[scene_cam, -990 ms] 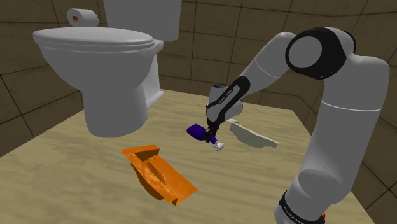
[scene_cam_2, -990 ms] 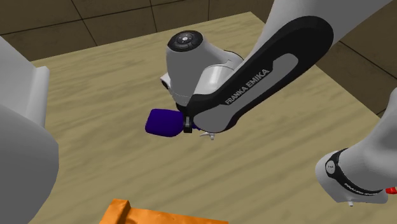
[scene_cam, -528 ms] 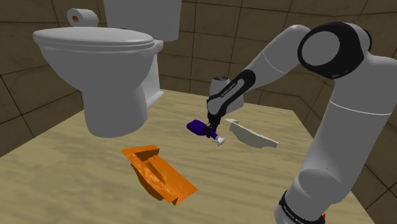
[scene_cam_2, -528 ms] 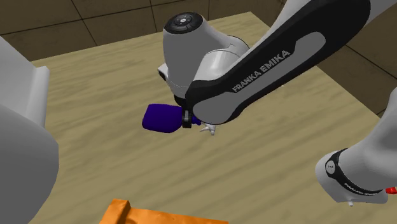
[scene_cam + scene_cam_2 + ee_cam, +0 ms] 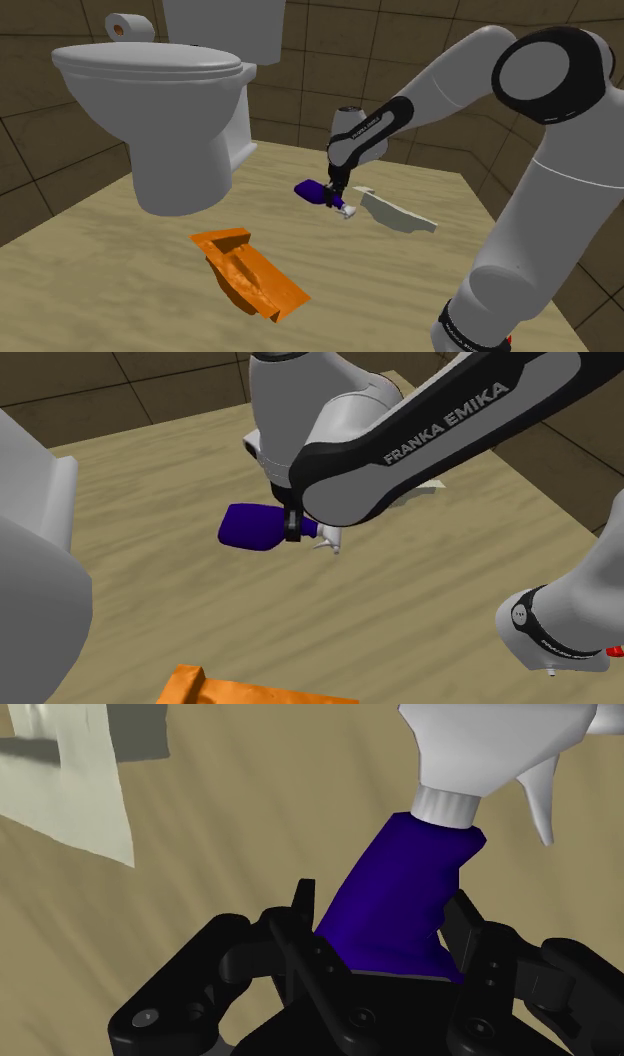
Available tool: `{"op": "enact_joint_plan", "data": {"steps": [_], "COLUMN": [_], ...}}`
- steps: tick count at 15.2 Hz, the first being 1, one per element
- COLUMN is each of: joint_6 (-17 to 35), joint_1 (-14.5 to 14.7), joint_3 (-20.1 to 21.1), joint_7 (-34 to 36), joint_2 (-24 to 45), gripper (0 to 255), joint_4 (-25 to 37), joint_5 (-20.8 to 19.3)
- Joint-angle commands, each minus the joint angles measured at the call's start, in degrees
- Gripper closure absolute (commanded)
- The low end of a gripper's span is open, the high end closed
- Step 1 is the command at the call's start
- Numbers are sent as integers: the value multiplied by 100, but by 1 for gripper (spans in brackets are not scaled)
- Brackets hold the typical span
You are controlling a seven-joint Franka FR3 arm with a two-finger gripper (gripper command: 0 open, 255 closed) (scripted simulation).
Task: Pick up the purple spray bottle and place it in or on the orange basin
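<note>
Using the orange tray-shaped basin (image 5: pixel 245 275) as the anchor, shoulder view. Lying on the tan wood-grain surface (image 5: pixel 90 265). Behind it and off to the left, got the big white toilet (image 5: pixel 170 110), plus a white paper roll (image 5: pixel 127 25) further back still, beside the tank. Behind it to the right, got the purple spray bottle (image 5: pixel 310 190) clamped in the all-black gripper (image 5: pixel 334 197). Further right again, well apart from the basin, got a pale flat slab (image 5: pixel 398 212).
</note>
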Motion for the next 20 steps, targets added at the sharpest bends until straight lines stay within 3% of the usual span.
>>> {"op": "enact_joint_plan", "data": {"steps": [1,14,20], "joint_6": [-169,-1155,-1184], "joint_1": [1,11,410], "joint_3": [0,13,516], "joint_7": [-7,-32,862], "joint_2": [-121,-745,-1007], "gripper": [255,255,255], "joint_4": [47,409,126], "joint_5": [-1,-8,3]}}
